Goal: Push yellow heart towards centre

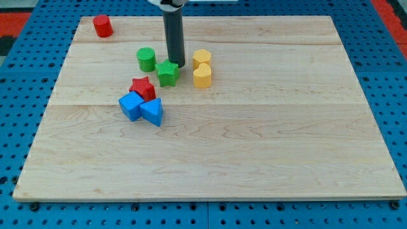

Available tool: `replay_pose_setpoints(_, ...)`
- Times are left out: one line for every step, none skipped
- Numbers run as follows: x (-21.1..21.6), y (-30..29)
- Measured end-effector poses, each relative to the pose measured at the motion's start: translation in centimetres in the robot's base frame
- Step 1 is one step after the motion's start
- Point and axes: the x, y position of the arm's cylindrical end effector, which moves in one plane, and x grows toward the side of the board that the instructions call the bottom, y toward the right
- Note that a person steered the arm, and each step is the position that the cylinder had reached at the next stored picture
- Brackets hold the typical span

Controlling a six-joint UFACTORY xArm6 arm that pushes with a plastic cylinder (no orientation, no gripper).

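We see two yellow blocks standing one just behind the other in the upper middle of the worktop (267,159). The farther yellow block (201,58) and the nearer yellow block (202,76) touch or nearly touch, and both look rounded and stubby; we can tell from this angle that the nearer one is the heart. Both are a pale, warm yellow with flat tops.

Our arm comes down from the view's top as a straight dark rod, close to upright. My tip (175,67) sits on the wood just to the view's left of the yellow pair and right behind the green star (168,73), seemingly touching it. We have no jaws on this arm, only the rod, so nothing is gripped.

A green cylinder (146,59) stands to the view's left of the rod, near but apart from it. Below the green star, a red star (143,88) crowds against a blue cube (131,105) and a blue triangular block (152,111), the three packed together. A red cylinder (102,26) stands alone, well apart, near the worktop's upper left corner
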Motion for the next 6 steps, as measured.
replay_pose_setpoints(-6.0, 3.4)
replay_pose_setpoints(-6.8, 9.2)
replay_pose_setpoints(-2.2, 6.2)
replay_pose_setpoints(-1.6, -1.7)
replay_pose_setpoints(-0.4, 2.5)
replay_pose_setpoints(0.2, 3.6)
